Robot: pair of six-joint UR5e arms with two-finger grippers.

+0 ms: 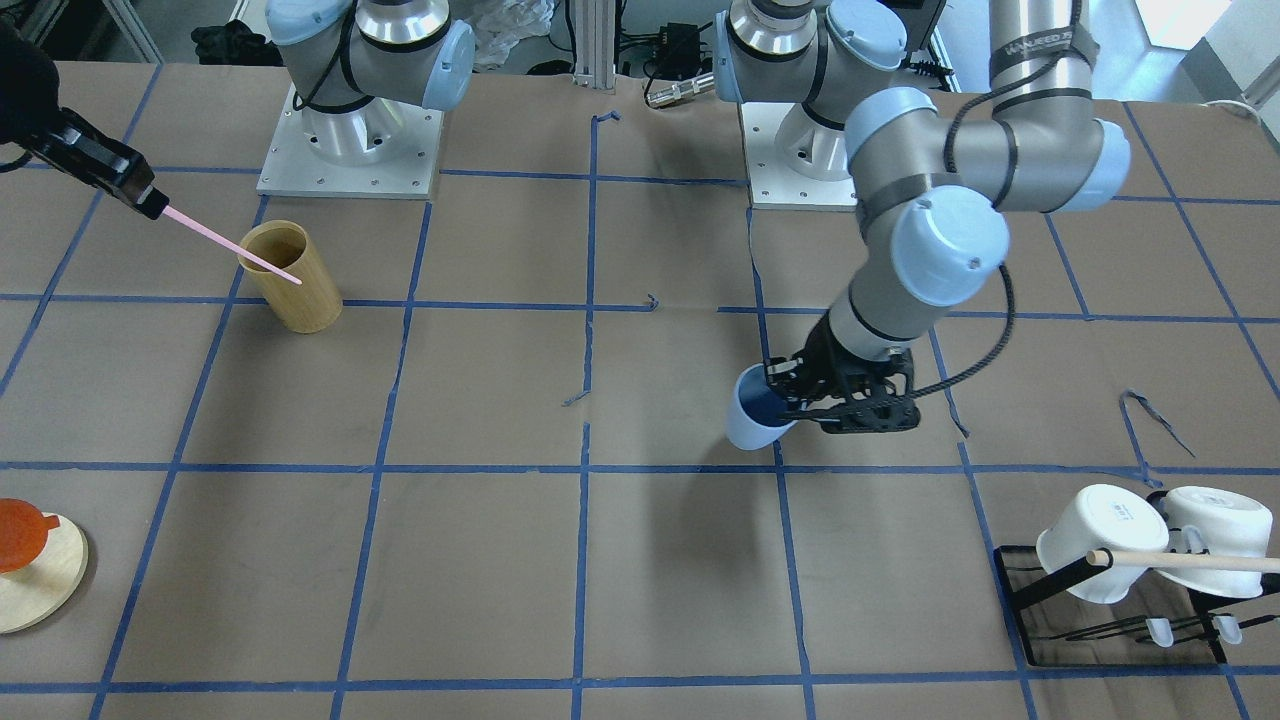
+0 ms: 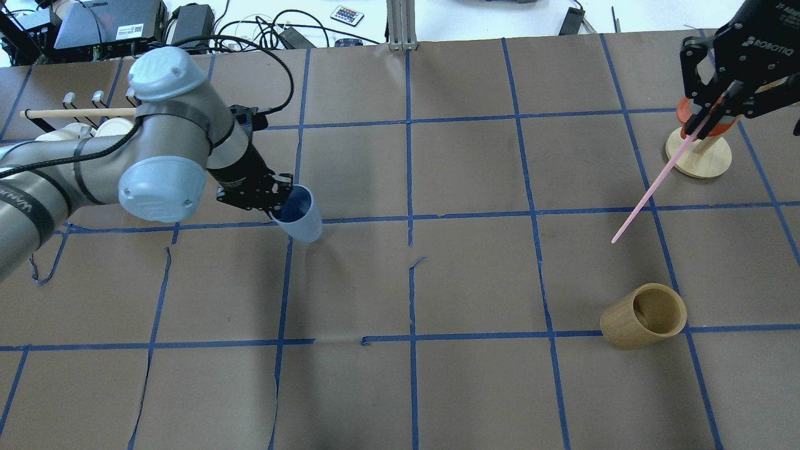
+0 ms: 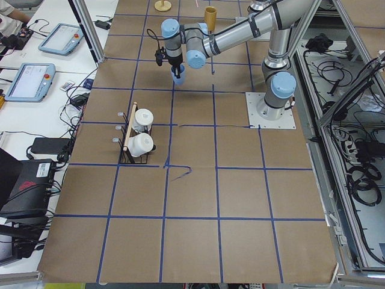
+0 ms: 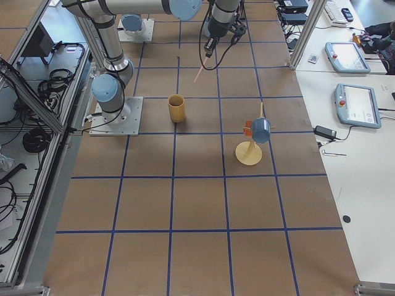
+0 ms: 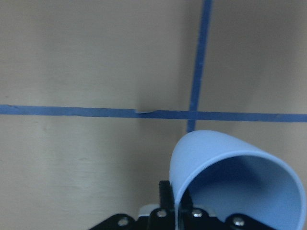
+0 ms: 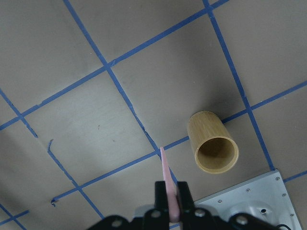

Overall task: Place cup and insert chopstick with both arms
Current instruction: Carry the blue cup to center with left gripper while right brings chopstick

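Left wrist-mounted view crops the cup (image 5: 225, 163) (lower rim).

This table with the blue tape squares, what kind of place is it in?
Most likely a robotics research lab: the left arm and right arm are bolted to the table, control tablets sit on a side bench, and cables trail alongside.

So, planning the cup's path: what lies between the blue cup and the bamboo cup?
Only taped brown paper lies between blue cup and bamboo cup, per the overhead view.
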